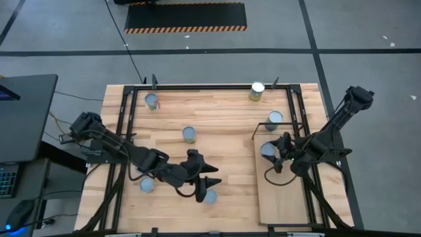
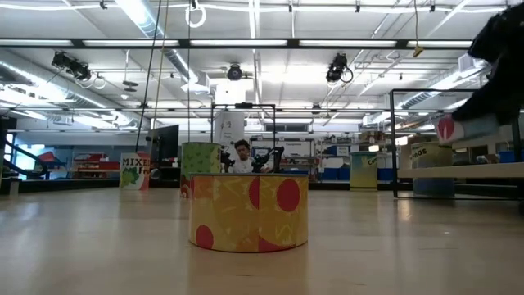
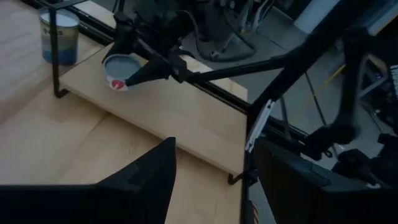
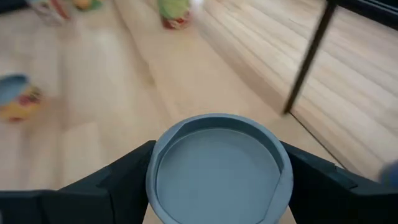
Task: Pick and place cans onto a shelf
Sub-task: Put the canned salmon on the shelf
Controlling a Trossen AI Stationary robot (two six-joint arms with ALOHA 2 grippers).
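Observation:
My right gripper (image 1: 270,151) is shut on a can (image 4: 217,168) with a grey top, over the far end of the pale shelf board (image 1: 284,187) at the table's right. My left gripper (image 1: 210,175) is open and empty over the near middle of the table, and its wrist view (image 3: 214,180) looks toward the shelf (image 3: 168,109). One can (image 1: 210,196) stands just nearside of it and another (image 1: 146,185) to its left. Other cans stand upright on the tabletop (image 1: 189,134), (image 1: 152,101), (image 1: 257,91), (image 1: 274,119). My right gripper pinches the can's side wall (image 4: 152,186) between its two fingers, one on each opposite side just under the top rim. The fingers (image 4: 115,180) come slanting down from the table's right. The can sits top up, a little above the shelf board in the low view (image 2: 463,129).
A thin black metal frame (image 1: 125,125) runs around the tabletop and along the shelf, with an upright post (image 4: 308,59) close to the held can. A yellow can with red dots (image 2: 248,211) stands near the low camera. The nearer part of the shelf board (image 1: 283,204) is bare.

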